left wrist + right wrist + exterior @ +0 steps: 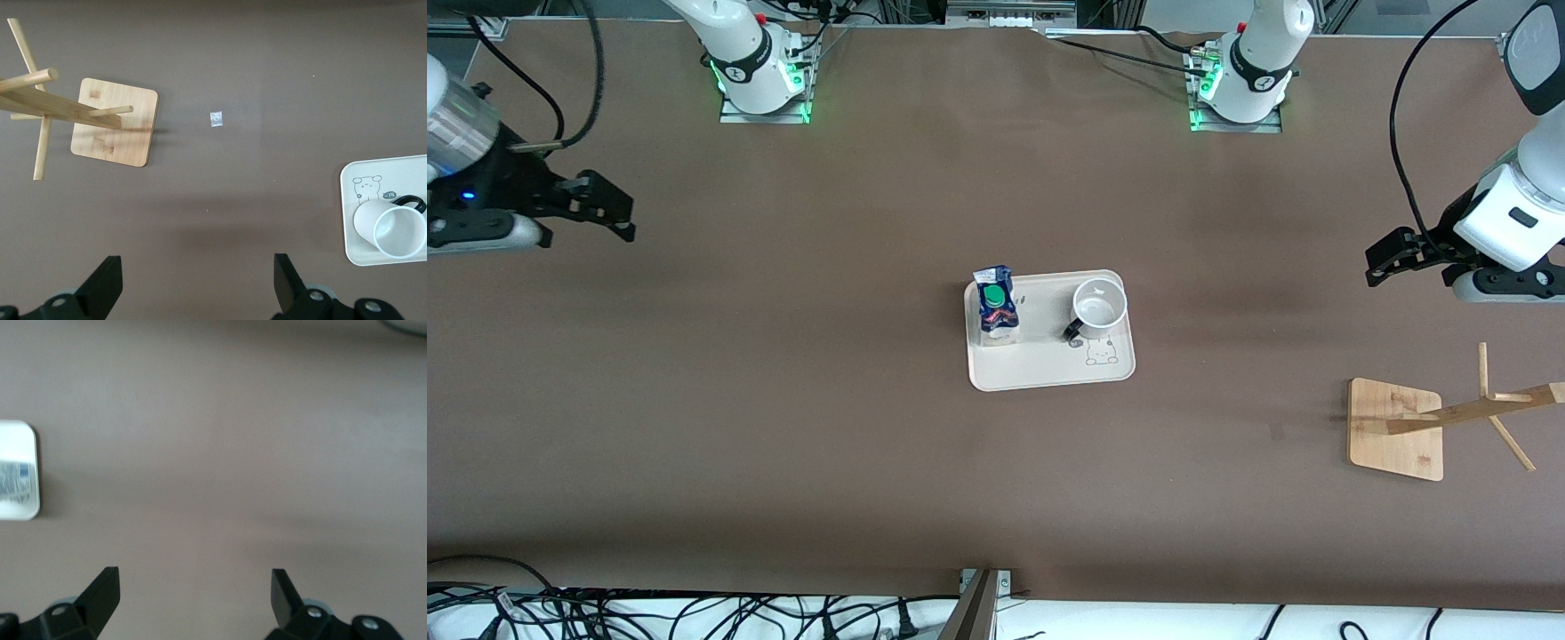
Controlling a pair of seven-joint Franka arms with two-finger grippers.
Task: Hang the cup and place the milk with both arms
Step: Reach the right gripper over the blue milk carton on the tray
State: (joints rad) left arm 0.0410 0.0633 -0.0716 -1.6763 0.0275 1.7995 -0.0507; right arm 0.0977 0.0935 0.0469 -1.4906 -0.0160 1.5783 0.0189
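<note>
The white cup [1100, 307] with a black handle stands upright on a cream tray [1049, 360] at the table's middle. The blue-and-white milk [996, 307] with a green cap stands on the same tray, toward the right arm's end. My left gripper [1376, 267] is open and empty, up over bare table at the left arm's end. In the left wrist view the gripper [198, 280] is wide open, and the cup [393, 227] and tray [353, 200] show. My right gripper [624, 218] is open and empty over bare table at the right arm's end. It is also open in its wrist view [195, 593].
A wooden cup rack [1396, 427] with slanted pegs stands at the left arm's end, nearer to the front camera than the tray; it also shows in the left wrist view [113, 123]. A small pale scrap [216, 119] lies on the brown table. The tray's corner [20, 510] shows in the right wrist view.
</note>
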